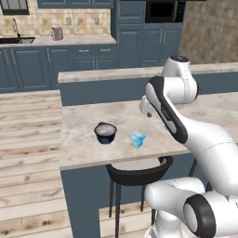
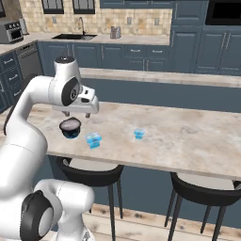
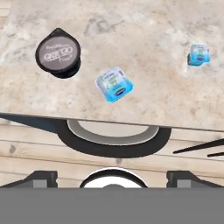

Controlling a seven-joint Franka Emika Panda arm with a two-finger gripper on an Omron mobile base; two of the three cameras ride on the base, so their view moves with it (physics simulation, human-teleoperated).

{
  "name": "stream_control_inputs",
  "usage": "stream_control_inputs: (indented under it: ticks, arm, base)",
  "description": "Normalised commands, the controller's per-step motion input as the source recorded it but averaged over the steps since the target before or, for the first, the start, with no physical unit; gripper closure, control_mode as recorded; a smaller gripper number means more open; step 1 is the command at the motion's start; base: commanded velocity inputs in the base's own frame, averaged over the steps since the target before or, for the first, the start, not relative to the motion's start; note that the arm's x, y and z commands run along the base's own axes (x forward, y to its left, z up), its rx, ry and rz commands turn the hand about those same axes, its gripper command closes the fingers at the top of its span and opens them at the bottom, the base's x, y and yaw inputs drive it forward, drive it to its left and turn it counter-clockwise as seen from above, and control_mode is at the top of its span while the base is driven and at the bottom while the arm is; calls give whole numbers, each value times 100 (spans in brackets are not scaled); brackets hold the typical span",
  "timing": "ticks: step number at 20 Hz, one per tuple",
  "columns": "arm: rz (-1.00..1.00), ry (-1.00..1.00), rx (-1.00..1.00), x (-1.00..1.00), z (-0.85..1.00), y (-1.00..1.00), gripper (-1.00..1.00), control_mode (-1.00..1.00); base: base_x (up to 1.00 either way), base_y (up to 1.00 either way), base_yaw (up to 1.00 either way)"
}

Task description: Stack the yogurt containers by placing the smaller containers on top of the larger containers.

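I have the pincer (image 2: 76, 114) hanging wide open and empty above the near edge of the desk (image 2: 188, 136), well clear of everything, so nothing is held and no stacking has begun as far as I can judge. From the hand view I look down on all three yogurt containers standing apart on the marble top. The tub (image 3: 58, 52) sits nearest the desk's end, dark-walled with a grey lid that reads as a sealed top, so I cannot tell what is inside; that flat lid is what I would want as the landing surface. The bigger cup (image 3: 113, 84) stands just beside the tub, towards the desk's front edge, turned at an angle to that edge, its pale blue lid with white marks also closed. The smaller cup (image 3: 199, 54) is well apart from both, further along the desk. In the left base view the tub (image 1: 105, 132) and bigger cup (image 1: 136, 139) show close together above a stool (image 1: 139, 169) tucked under the overhang. I judge the pincer is held high and open like this to keep all three in sight and pick a first target; the bigger cup looks the natural one, being closest to the tub, though its skewed stance means I would need to turn the wrist to square the fingers on its sides
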Motion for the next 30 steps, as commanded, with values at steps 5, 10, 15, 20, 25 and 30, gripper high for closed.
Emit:
stream_control_inputs:
  ticks: [5,10,15,20,25,30]
  arm:
    - [0,-1,0,0,-14,8,-100,-100]
    - [0,2,0,0,-21,8,-100,-100]
    - [0,0,0,9,-16,5,-100,-100]
    - [0,0,0,9,-13,-7,-100,-100]
    - [0,0,-2,16,-9,-2,-100,-100]
    - [0,0,-9,18,-12,0,-100,-100]
  base:
    - [0,0,0]
    - [0,0,0]
    - [0,0,0]
    - [0,0,0]
    - [0,0,0]
    - [0,0,0]
